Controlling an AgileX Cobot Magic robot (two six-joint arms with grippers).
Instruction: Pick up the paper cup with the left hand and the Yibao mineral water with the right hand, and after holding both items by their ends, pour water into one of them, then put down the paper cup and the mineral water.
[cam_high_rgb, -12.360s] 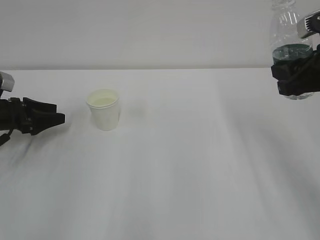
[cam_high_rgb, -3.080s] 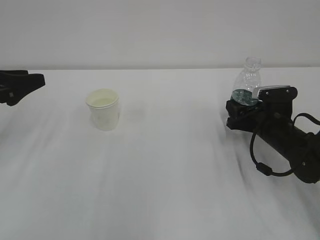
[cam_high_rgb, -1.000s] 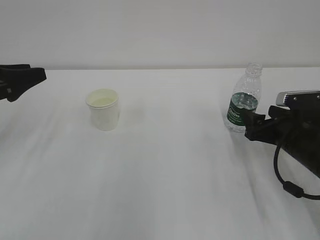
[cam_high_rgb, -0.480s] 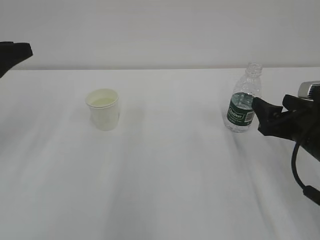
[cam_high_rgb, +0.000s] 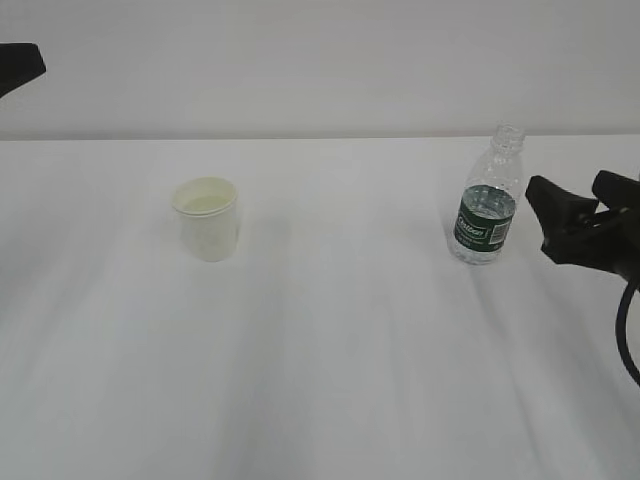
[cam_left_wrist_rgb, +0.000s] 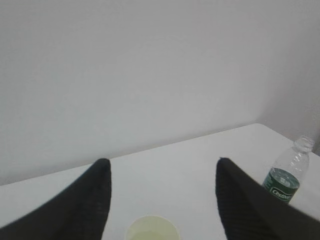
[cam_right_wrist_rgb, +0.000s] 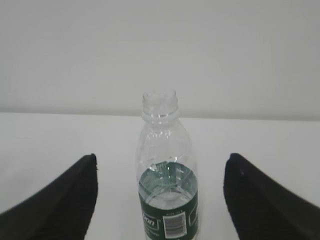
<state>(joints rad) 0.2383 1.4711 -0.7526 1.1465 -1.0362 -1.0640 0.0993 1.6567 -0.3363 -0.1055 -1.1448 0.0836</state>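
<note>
Set-down looks complete: bottle (cam_high_rgb: 486, 205) and paper cup (cam_high_rgb: 207, 218) stand upright, well apart on the table (cam_high_rgb: 330, 350); my right claw (cam_high_rgb: 570, 215) and left claw (cam_left_wrist_rgb: 160, 200) gape empty, so next I'd retract.

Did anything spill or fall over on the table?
No, nothing stands out. The paper cup and the capless water bottle both stand upright and apart on the white table, with no puddle visible.

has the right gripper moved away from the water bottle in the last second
Yes. The right gripper has backed off to the right, judged against the standing Yibao mineral water: a second ago its fingertips nearly touched the bottle, now clear table separates them.
</note>
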